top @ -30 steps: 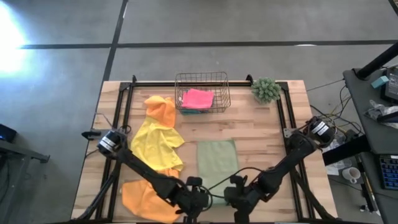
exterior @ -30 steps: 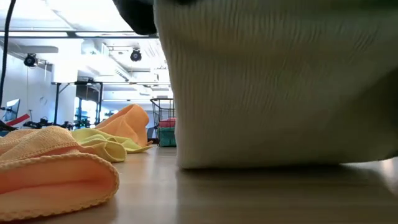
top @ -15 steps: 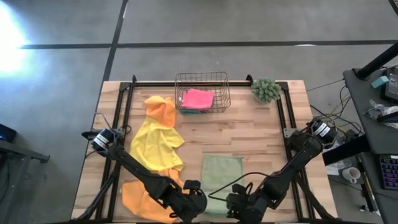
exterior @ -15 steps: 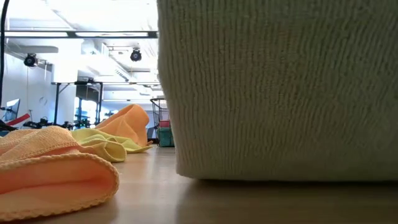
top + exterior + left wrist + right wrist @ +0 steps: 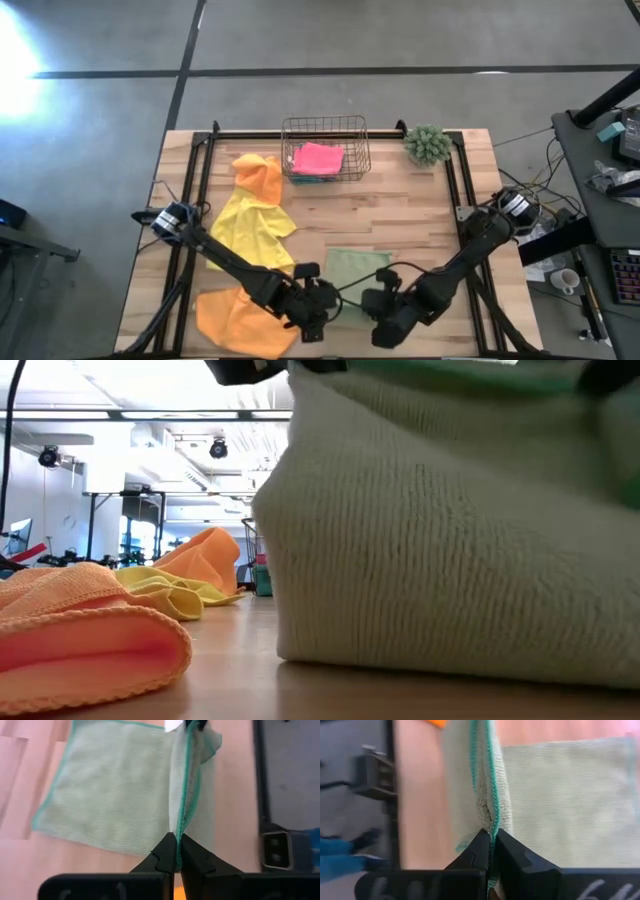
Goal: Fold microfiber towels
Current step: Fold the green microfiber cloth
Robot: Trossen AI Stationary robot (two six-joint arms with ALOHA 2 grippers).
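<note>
The olive green microfiber towel (image 5: 357, 266) lies near the table's front edge, between my two grippers. Its far part rests flat on the wood and its near edge is raised. My left gripper (image 5: 326, 296) is shut on the near left corner. My right gripper (image 5: 379, 298) is shut on the near right corner. In the low view the towel (image 5: 450, 560) stands like a wall. A yellow towel (image 5: 250, 230) and two orange towels (image 5: 262, 175) (image 5: 230, 318) lie crumpled on the left. My left gripper pinches the towel's teal-stitched near edge (image 5: 183, 830) at its left corner between the two fingers, slanting down from the near side. The edge is lifted and runs fairly straight to the other gripper, while the far part (image 5: 110, 795) lies on the table. My right gripper pinches the same teal-stitched edge (image 5: 493, 822) at the right corner between its two fingers, slanting down from the near side. The cloth bunches a little at the fingers. The corner is raised, and the rest (image 5: 565, 800) lies flat on the wood.
A wire basket (image 5: 324, 119) at the far middle holds a pink towel (image 5: 318, 157). A small green plant (image 5: 428, 144) stands to its right. Bare wood (image 5: 400, 215) lies between the basket and the green towel.
Both grippers first drew the green towel toward the table's near edge, sliding it along the wood. They then rose and moved back toward the far edge, tipping as they went. The towel's near edge came up with them; its far part stayed flat.
</note>
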